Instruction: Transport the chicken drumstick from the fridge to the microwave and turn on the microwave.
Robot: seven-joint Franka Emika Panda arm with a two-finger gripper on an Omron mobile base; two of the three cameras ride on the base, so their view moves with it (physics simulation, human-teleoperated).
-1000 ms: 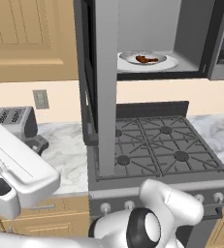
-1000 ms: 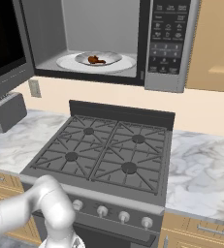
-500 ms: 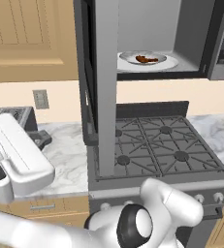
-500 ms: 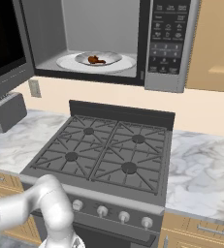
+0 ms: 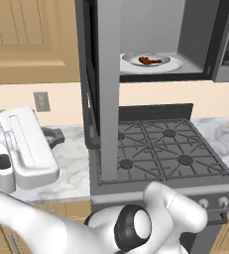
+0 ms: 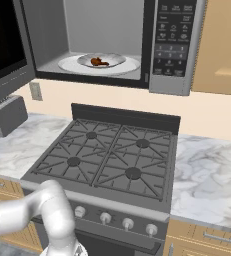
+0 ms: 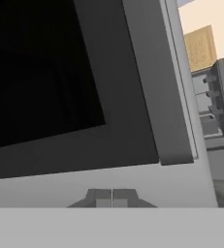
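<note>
The chicken drumstick is lying on a white plate inside the microwave, which is hanging open above the stove. In the right base view the cavity is facing the camera, so the drumstick is showing plainly near the middle of the plate, with the dark button panel sitting to its right and the black-windowed door swinging out at the far left. In the left base view the same door is standing edge-on as a tall grey slab, covering the left part of the cavity, and the drumstick is peeking out just right of it on the plate. That view is also showing the robot's wrist down at the left, over the marble bench, close to a wall outlet. The right base view is showing a silver toaster on the bench at the left. In the hand view the end effector is sitting with its two tips together, nothing between them, looking close-up at the door's black window and grey frame.
</note>
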